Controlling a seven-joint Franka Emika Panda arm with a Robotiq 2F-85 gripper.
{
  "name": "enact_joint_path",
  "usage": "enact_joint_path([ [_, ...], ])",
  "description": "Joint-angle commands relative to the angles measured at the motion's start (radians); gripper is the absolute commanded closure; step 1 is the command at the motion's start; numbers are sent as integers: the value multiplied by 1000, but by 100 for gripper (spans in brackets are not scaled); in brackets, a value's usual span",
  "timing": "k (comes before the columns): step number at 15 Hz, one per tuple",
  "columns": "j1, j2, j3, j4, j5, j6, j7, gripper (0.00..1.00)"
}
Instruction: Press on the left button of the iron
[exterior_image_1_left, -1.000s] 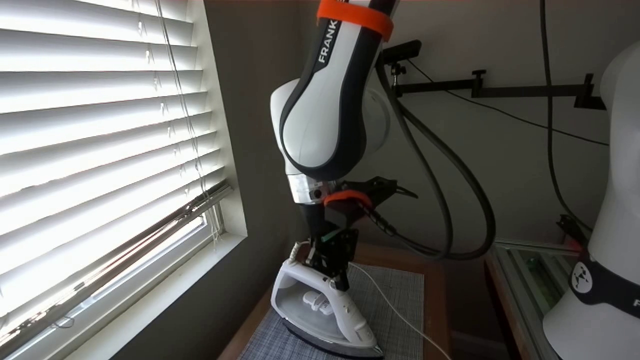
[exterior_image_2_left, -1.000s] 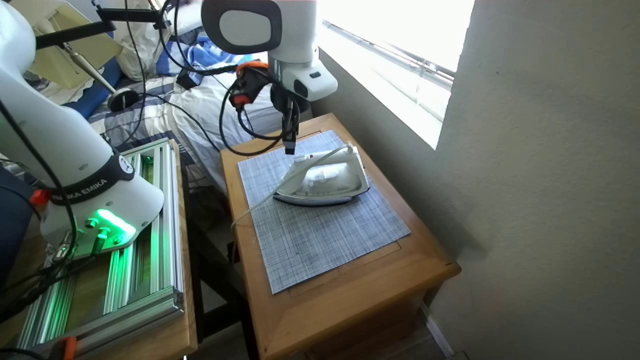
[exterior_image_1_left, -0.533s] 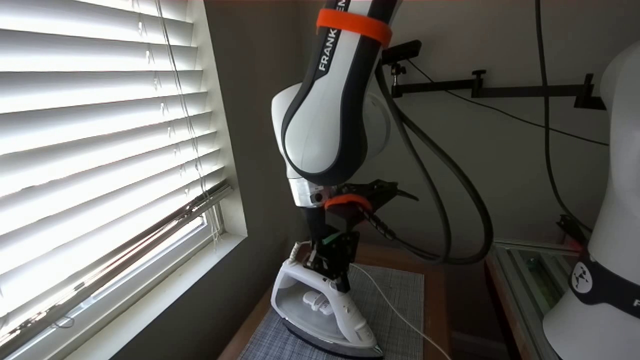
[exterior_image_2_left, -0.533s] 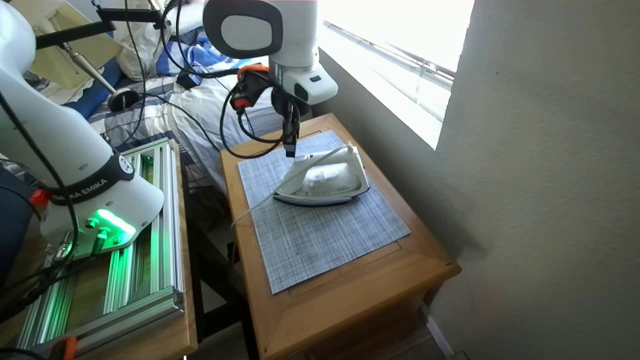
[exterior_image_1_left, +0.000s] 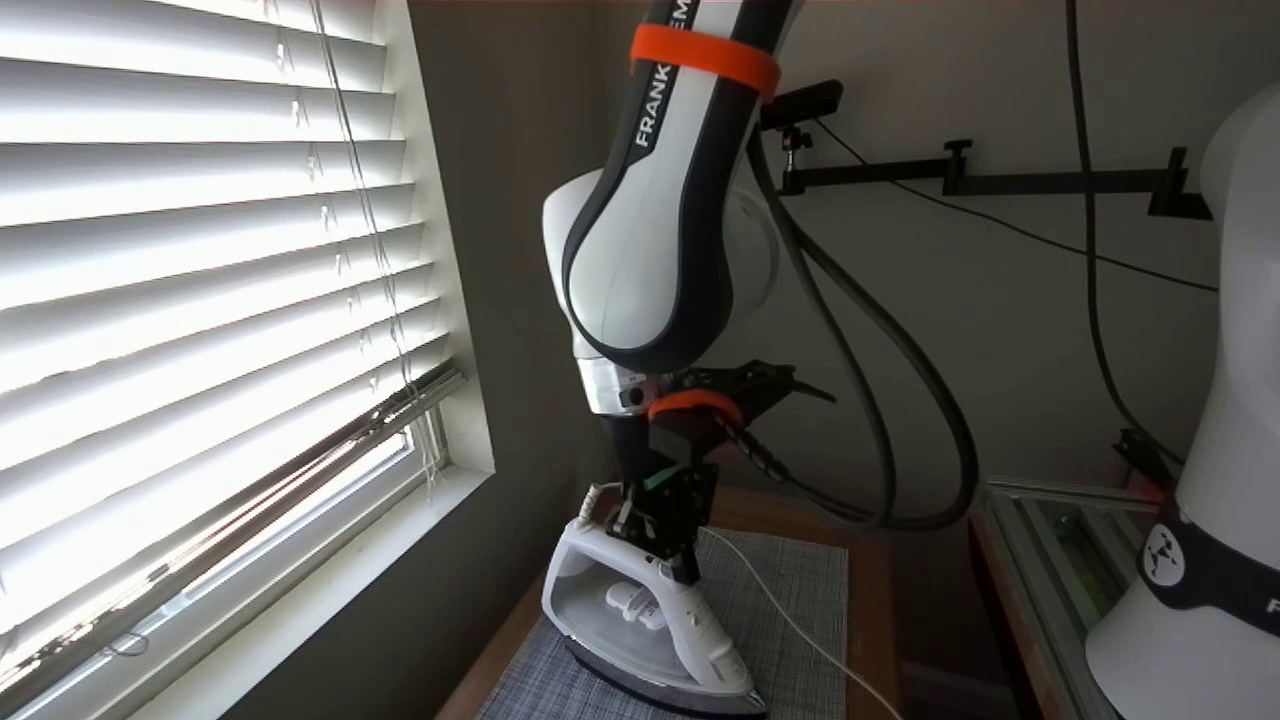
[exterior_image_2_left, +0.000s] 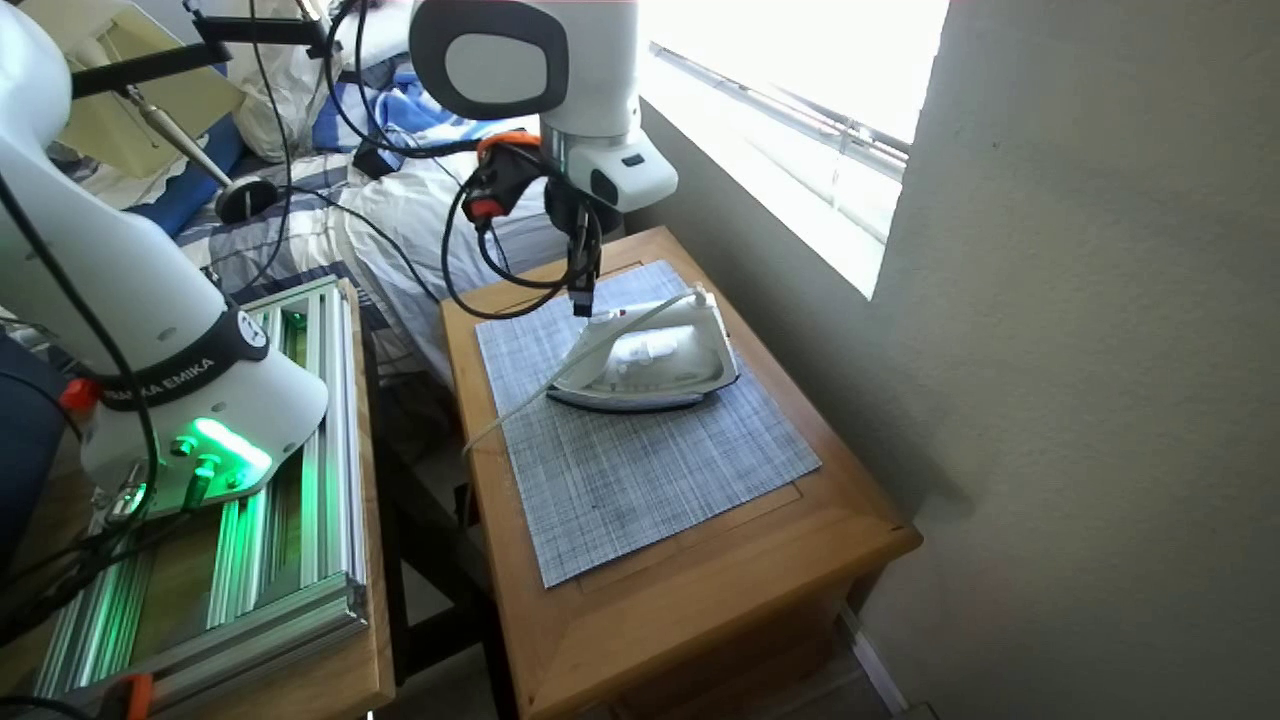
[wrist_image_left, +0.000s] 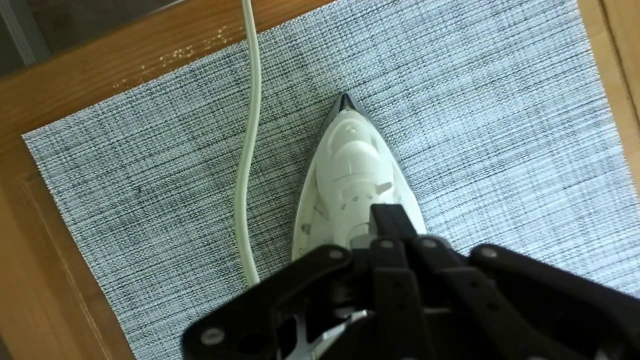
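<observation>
The white iron (exterior_image_1_left: 640, 655) sits flat on the mat in both exterior views (exterior_image_2_left: 660, 360). In the wrist view the iron (wrist_image_left: 352, 160) has its pointed front towards the top, and its rear is hidden behind the gripper. My gripper (wrist_image_left: 392, 212) is shut, fingertips together, with nothing seen between them. In the exterior views the fingertips (exterior_image_1_left: 686, 572) point down right at the top of the iron's handle, near its front end (exterior_image_2_left: 582, 308). I cannot tell whether they touch it. The buttons are not clearly visible; the fingers cover that area in the wrist view.
The iron's white cord (wrist_image_left: 247, 150) runs over the mat beside the iron and off the table edge (exterior_image_2_left: 530, 400). The grey woven mat (exterior_image_2_left: 660, 500) lies on a wooden table (exterior_image_2_left: 700, 620). A wall and a window with blinds (exterior_image_1_left: 220, 250) stand close by.
The arm and gripper have moved down slightly towards the iron's handle, mostly in the first half second. The gripper stays shut. The iron has not moved.
</observation>
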Motion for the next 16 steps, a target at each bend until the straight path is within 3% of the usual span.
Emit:
enact_joint_path([
  [1, -1, 37, -5, 28, -20, 17, 18, 100],
  [16, -10, 107, 9, 52, 19, 36, -13, 100],
])
